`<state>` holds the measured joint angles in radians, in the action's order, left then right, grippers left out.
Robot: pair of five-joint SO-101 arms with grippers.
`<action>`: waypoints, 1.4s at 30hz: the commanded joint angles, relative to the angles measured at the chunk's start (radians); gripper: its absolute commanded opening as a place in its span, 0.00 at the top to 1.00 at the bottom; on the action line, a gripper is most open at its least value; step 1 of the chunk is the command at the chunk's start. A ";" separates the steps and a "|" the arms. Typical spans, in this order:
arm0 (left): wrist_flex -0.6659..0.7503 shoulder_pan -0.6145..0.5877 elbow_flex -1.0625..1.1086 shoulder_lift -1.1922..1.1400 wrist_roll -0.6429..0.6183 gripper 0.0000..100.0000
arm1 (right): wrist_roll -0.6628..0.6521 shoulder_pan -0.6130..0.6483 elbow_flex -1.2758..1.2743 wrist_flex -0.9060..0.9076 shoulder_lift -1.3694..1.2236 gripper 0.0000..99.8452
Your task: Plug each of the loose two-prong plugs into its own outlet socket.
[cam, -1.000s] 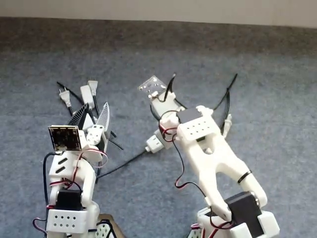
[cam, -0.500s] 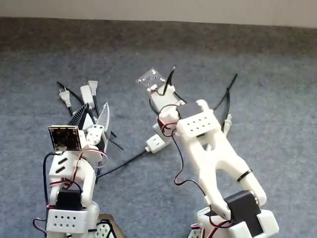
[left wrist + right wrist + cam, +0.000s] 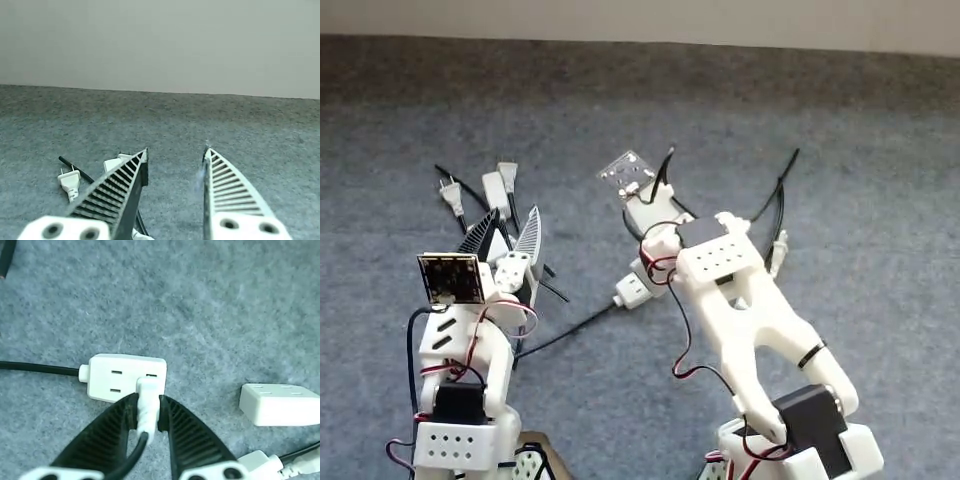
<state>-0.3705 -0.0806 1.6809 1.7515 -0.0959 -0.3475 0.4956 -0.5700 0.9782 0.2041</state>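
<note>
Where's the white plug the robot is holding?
In the right wrist view, the white plug sits in the right gripper, its tip at the white outlet socket.

The plug (image 3: pixel 147 401) hides its prongs against the outlet socket (image 3: pixel 116 378); second socket (image 3: pixel 280 404) cropped.

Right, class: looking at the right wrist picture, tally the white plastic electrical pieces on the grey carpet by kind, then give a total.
2 white rectangular outlet socket blocks
1 white two-prong plug, held in the right gripper
2 white corded pieces, partly cut off, kind unclear
Total: 5
</note>
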 commanded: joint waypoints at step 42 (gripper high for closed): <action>-0.005 -0.001 0.018 -0.001 -0.005 0.81 | -0.129 -0.005 0.176 0.246 0.016 0.83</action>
<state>-0.3705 -0.0806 1.6809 1.7515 -0.0959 -0.4304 0.4818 -0.4089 1.1945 0.1120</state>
